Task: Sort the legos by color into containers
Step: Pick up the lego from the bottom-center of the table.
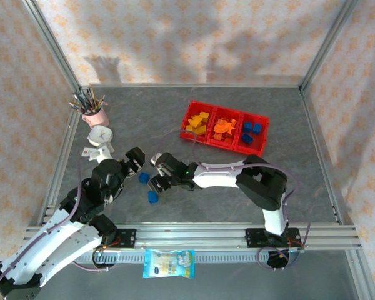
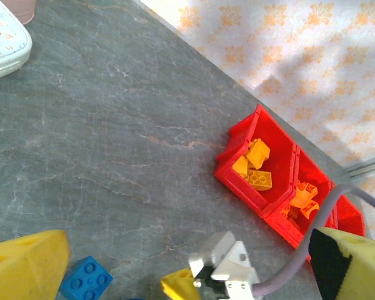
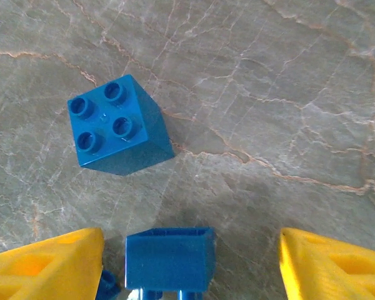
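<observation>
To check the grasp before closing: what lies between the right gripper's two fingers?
One blue brick, on its side, with a gap to each finger; the right gripper is open. The right wrist view shows this.

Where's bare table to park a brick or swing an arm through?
Bare: the far strip between the pen cup and the red tray, and the right side between the tray and the right rail. Crowded: centre-left, where the left gripper and right gripper meet over two blue bricks, with the clock behind.

left gripper (image 1: pixel 136 160) spread wide, right gripper (image 3: pixel 190 250) parted — the 2 close together
</observation>
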Controlling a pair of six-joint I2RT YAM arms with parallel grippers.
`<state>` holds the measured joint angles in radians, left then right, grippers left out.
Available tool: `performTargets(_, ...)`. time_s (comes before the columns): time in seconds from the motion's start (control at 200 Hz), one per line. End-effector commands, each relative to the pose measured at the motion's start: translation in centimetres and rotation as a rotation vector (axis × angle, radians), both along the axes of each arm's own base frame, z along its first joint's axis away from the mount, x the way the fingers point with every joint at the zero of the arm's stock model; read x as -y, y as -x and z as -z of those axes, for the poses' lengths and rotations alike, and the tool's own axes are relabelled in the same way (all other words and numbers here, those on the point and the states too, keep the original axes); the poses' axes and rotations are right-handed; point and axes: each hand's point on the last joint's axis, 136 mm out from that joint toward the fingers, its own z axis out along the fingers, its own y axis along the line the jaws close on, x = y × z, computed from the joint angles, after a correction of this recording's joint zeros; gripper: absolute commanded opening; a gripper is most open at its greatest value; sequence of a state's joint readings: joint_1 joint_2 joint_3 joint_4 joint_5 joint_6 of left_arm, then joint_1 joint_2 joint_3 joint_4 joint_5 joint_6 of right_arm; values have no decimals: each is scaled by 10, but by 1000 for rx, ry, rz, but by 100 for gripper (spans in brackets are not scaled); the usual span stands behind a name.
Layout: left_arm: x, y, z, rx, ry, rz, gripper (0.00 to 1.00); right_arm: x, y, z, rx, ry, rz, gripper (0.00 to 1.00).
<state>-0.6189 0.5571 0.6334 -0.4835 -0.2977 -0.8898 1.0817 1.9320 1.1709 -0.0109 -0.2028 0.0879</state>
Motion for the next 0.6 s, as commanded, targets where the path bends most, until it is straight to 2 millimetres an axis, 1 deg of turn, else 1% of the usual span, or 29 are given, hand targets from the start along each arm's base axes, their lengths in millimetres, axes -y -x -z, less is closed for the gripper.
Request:
performTargets(0.0, -11, 3, 6, -13, -19, -46, 99, -8, -4, 0, 15, 10, -4, 71)
performTargets(0.15, -12, 3, 5, -11, -23, -49, 99, -9, -6, 9, 7, 32, 6, 66)
performTargets(0.315, -12, 2, 6, -12, -26, -50, 99, -6, -6, 14, -4, 52, 20, 57)
performTargets(0.39, -12, 2, 6, -12, -27, -48, 99, -3, -6, 15, -3, 64, 27, 49)
performTargets(0.485, -11, 2, 4, -8, -23, -44, 99, 0, -6, 12, 1, 66, 35, 41)
performTargets(0.596, -9, 1, 3, -7, -17, -39, 99, 1, -7, 2, 5, 44, 51, 33)
